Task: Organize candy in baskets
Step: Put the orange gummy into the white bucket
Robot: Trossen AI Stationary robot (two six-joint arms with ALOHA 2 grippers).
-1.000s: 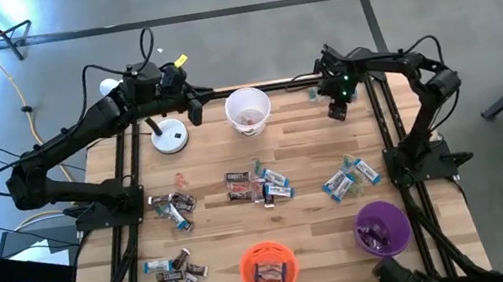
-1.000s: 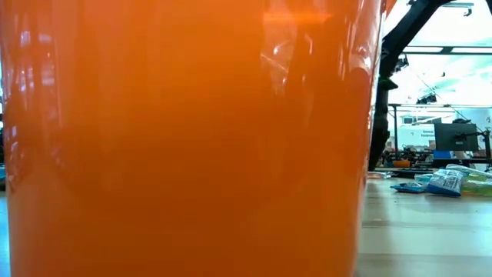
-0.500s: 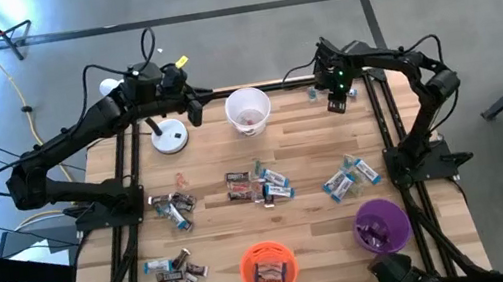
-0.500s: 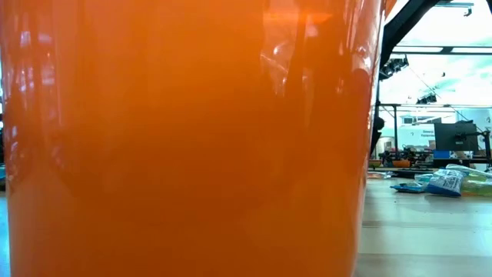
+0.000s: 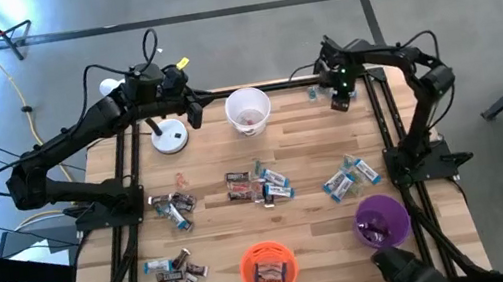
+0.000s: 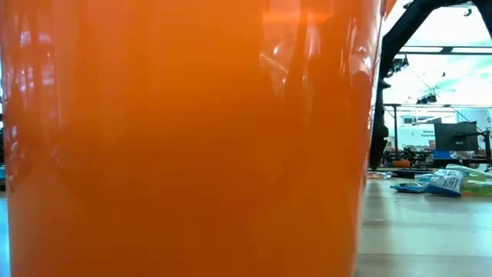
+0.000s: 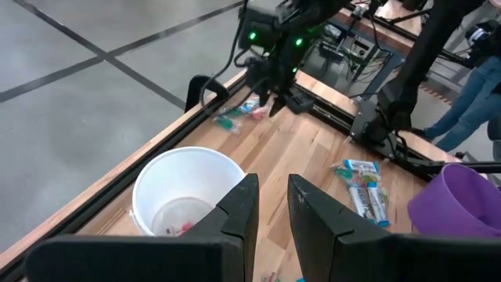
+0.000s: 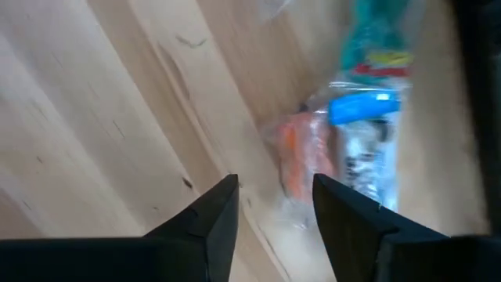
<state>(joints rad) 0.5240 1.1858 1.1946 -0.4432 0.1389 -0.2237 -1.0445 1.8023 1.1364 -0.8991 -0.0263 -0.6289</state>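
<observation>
Over the last second I watched my right arm swing its gripper toward the upper right of the high view, onto the loose candy at the table's far edge; I judged a pick-up was near. Its fingers stood apart, holding nothing, the wrappers just ahead. My left gripper hovered nearly closed and empty beside the white basket. Most candy lay mid-table.
</observation>
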